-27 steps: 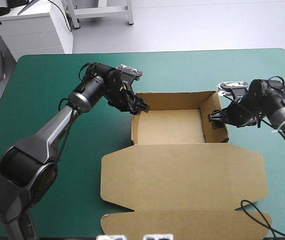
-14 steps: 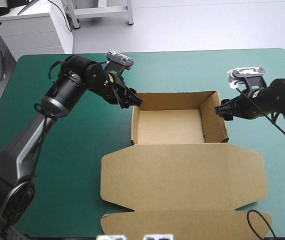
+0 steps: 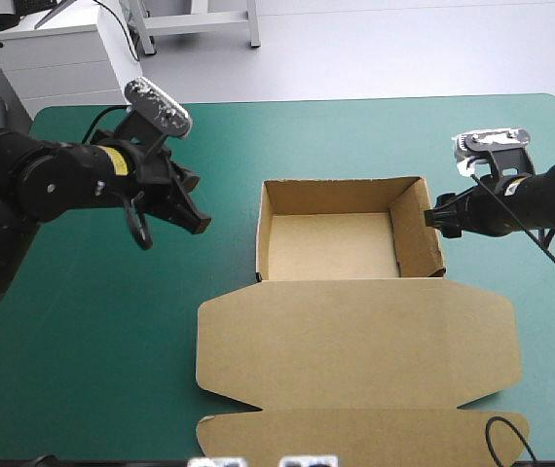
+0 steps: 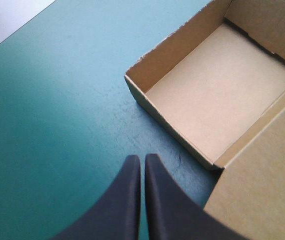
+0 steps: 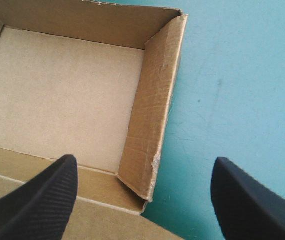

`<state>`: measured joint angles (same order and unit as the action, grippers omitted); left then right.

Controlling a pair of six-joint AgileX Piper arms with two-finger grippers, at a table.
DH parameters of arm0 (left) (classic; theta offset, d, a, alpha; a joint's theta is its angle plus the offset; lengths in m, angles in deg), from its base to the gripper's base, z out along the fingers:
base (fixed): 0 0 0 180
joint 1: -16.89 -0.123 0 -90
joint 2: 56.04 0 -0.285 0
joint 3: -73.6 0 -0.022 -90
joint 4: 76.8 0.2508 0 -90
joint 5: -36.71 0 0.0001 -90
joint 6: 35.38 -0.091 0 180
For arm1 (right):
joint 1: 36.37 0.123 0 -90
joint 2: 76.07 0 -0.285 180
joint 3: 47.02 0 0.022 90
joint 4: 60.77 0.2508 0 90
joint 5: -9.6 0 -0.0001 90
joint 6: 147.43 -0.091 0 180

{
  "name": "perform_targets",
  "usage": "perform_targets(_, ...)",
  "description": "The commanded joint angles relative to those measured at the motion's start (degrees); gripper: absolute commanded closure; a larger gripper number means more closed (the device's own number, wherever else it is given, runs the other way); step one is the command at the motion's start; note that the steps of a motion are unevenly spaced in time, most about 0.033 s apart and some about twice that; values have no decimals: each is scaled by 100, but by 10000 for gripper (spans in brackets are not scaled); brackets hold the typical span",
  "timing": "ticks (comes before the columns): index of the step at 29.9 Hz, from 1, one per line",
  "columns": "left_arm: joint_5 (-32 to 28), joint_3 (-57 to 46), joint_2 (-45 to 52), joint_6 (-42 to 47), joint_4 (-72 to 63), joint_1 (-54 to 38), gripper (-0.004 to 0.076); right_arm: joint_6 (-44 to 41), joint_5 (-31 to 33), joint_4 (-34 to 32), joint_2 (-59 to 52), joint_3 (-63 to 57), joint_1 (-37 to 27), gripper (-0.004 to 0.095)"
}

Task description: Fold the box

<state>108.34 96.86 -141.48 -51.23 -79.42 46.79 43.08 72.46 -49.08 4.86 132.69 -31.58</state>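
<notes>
The brown box (image 3: pixel 355 292) lies at the middle of the table on the teal-green cover (image 3: pixel 92 331); its far part stands as an open tray (image 3: pixel 328 243) with four walls raised, and from the tray's near wall the lid (image 3: pixel 355 355) stretches flat toward the table's near edge; beyond the lid a narrower flap (image 3: pixel 355 433) lies flat as well, right at that near edge. My left gripper (image 3: pixel 200 223) hangs over bare cover to the left of the tray, apart from its left wall; my black fingers there are drawn together into one point, with only a hairline between them, closed on themselves; in my left wrist view the tray's corner and its board floor lie ahead of the tips and off to one side, with cover between us. My right gripper (image 3: pixel 433 216) is at the tray's right wall (image 3: pixel 421 233); its fingers are spread wide; in my right wrist view the near end of that wall sits between them, one finger on the board side, the other over the cover outside the tray; I cannot tell whether either finger touches the board.
</notes>
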Motion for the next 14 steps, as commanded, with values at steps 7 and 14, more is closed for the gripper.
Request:
perform_targets(7, 215, -1970, 1524, 126, 999, 4, 731, 208, -178, 79, -148, 167, -36, 238)
perform_targets(14, -142, -3676, 2506, 902, 1554, 4, 731, 250, -178, 79, -136, 167, -36, 237)
